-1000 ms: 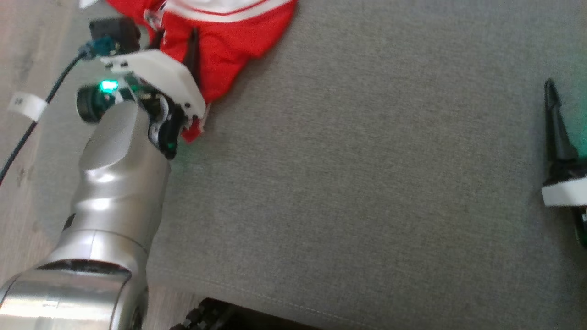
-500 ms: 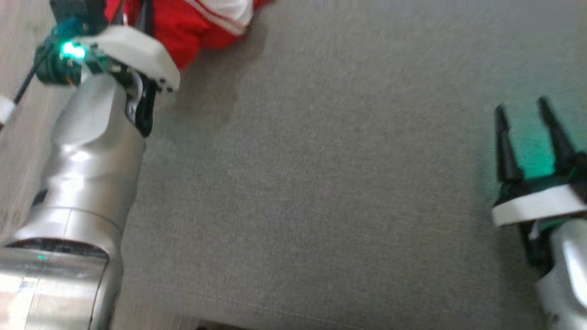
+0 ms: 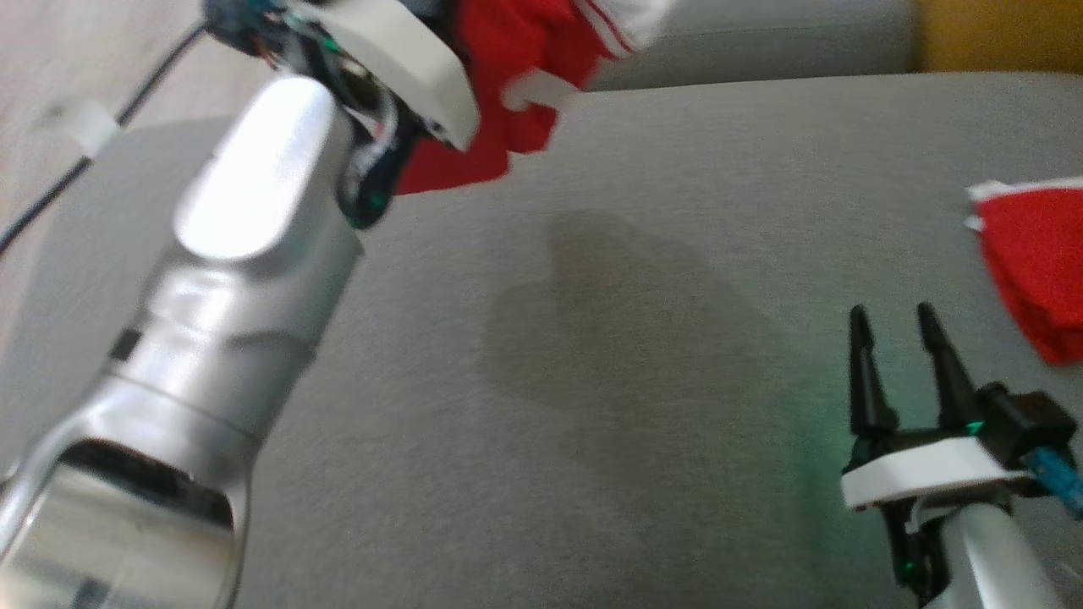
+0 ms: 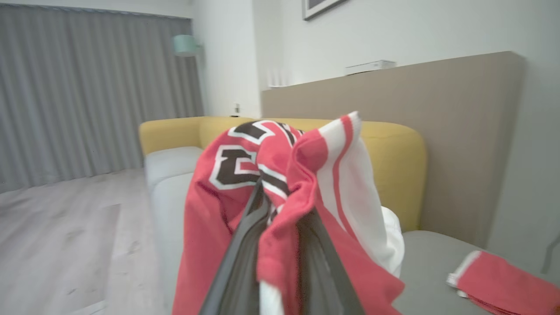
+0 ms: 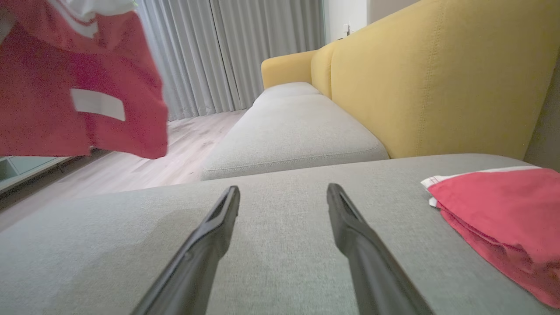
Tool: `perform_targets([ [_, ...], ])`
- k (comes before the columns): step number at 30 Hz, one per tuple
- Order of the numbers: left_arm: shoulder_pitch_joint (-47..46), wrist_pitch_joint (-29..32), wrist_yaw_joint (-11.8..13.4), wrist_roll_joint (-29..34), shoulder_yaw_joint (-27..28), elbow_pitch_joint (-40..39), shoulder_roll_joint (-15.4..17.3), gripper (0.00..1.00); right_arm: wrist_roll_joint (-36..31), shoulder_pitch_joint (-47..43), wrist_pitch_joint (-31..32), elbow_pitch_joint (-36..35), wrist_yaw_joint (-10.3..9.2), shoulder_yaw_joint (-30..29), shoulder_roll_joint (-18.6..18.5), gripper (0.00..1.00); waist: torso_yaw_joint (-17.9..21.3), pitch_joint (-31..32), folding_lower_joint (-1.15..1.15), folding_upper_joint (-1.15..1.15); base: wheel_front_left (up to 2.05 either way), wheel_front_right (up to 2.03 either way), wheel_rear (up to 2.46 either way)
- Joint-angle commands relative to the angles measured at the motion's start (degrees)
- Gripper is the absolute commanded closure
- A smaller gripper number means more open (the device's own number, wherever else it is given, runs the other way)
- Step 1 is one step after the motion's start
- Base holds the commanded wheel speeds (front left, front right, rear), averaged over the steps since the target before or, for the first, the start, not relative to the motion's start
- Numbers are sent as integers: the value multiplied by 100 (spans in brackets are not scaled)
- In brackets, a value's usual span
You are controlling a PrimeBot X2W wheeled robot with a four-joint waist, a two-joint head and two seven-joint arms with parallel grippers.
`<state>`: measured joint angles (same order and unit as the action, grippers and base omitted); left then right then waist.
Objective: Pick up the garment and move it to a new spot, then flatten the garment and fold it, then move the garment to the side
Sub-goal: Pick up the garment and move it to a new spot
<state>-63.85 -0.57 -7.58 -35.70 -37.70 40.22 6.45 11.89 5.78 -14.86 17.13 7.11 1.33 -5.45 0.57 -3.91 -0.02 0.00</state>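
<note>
Grey sofa seat (image 3: 643, 423) with a yellow backrest (image 5: 437, 87) carries it all. Two red pieces total. The garment (image 4: 218, 210) hangs in the air over the seat's far edge, toward the left corner, with the left end effector (image 4: 282, 210) clenched into the cloth. A folded red piece (image 3: 1032, 262) lies at the right edge. Right end effector (image 3: 893, 313) hovers released near that piece, nothing in it. The garment has black, white-outlined lettering (image 4: 236, 162), too bunched to read, plus a white patch (image 5: 97, 104) with no text I can make out.
</note>
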Motion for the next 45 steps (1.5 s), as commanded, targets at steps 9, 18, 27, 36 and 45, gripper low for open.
perform_targets([
  [9,943,-735,98,544,-1017,23,81,100,302,214,-14,-88,37,590,118,0,1644,-97,2,0,0,0,0],
  [18,2161,-1433,480,682,-1097,775,-205,0,311,354,-14,7,37,852,215,0,1907,-432,2,0,0,0,0],
  [27,4810,-1442,1352,1500,636,-1921,-280,0,277,-474,-14,-18,37,359,175,0,731,433,2,0,0,0,0],
  [36,6555,-1443,1638,2416,2019,-3327,-319,0,185,-1109,-14,-195,37,212,191,0,-90,976,2,0,0,0,0],
  [45,7268,-1443,1506,2844,2303,-3805,-350,0,130,-1359,-14,-302,37,259,204,0,-310,1236,2,0,0,0,0],
])
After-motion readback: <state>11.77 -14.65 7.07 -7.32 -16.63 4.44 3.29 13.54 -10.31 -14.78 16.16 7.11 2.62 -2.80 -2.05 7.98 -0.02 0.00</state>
